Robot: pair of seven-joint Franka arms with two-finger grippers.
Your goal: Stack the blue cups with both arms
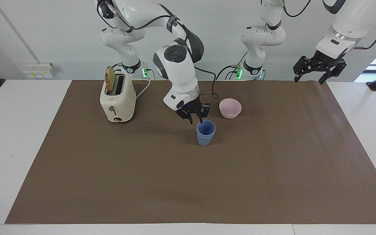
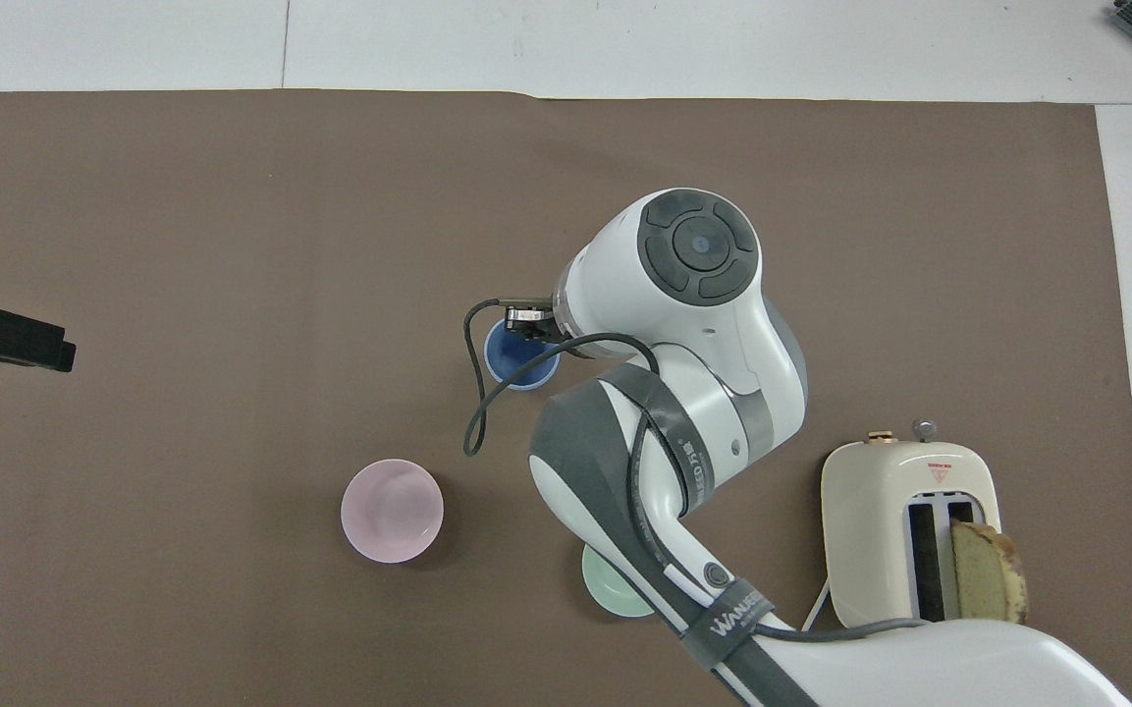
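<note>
The two blue cups [image 1: 205, 133] stand nested, one inside the other, upright on the brown mat [image 1: 272, 169] near the table's middle. They also show in the overhead view [image 2: 516, 361], partly covered by the right wrist. My right gripper [image 1: 196, 120] hangs just over the stack's rim on the side nearer the robots, fingers spread and holding nothing. My left gripper [image 1: 308, 79] waits raised and open over the mat's edge at the left arm's end; its tip shows in the overhead view [image 2: 6, 339].
A pale pink bowl [image 1: 230, 108] [image 2: 392, 511] sits nearer the robots than the cups. A mint-green bowl [image 2: 610, 592] lies partly under the right arm. A cream toaster [image 1: 117, 98] [image 2: 904, 530] holding a bread slice stands toward the right arm's end.
</note>
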